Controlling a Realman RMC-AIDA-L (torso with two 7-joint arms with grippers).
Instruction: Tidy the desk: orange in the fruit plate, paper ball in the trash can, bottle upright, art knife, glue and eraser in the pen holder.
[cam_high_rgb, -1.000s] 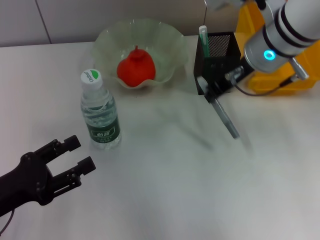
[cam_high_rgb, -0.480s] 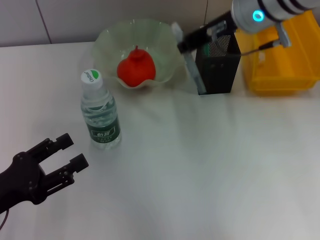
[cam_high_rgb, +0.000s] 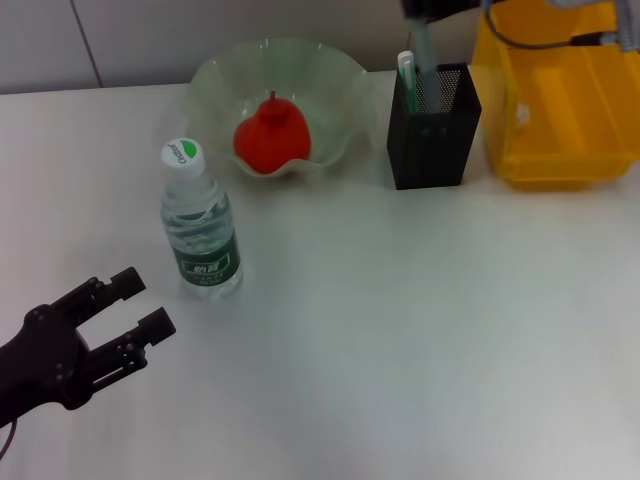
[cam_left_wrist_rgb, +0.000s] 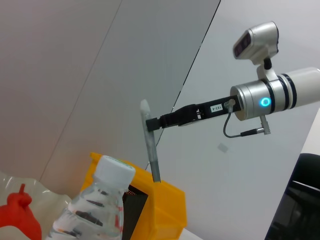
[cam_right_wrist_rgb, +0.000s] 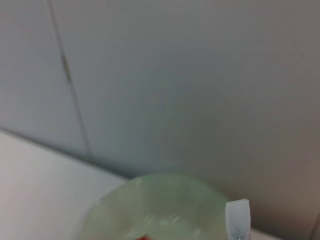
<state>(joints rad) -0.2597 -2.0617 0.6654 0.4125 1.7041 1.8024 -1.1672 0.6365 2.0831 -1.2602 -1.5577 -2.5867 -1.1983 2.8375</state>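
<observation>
My right gripper (cam_high_rgb: 428, 10) at the top edge is shut on the grey art knife (cam_high_rgb: 425, 55). The knife hangs nearly upright with its lower end above the black mesh pen holder (cam_high_rgb: 432, 130). The left wrist view shows that gripper (cam_left_wrist_rgb: 152, 122) clamping the knife (cam_left_wrist_rgb: 150, 150) near its top. A green-and-white stick (cam_high_rgb: 405, 72) stands in the holder. The bottle (cam_high_rgb: 200, 235) stands upright. The orange (cam_high_rgb: 270, 135) lies in the fruit plate (cam_high_rgb: 330, 75). My left gripper (cam_high_rgb: 135, 305) is open and empty, low at the front left. Eraser and paper ball are not visible.
A yellow bin (cam_high_rgb: 560, 110) stands to the right of the pen holder. The bottle is close to my left gripper, just behind it. The right wrist view shows the plate's rim (cam_right_wrist_rgb: 160, 200) and the knife's end (cam_right_wrist_rgb: 238, 220) against the wall.
My right arm swung the art knife up from over the table to above the pen holder and turned it upright. My left gripper barely moved.
</observation>
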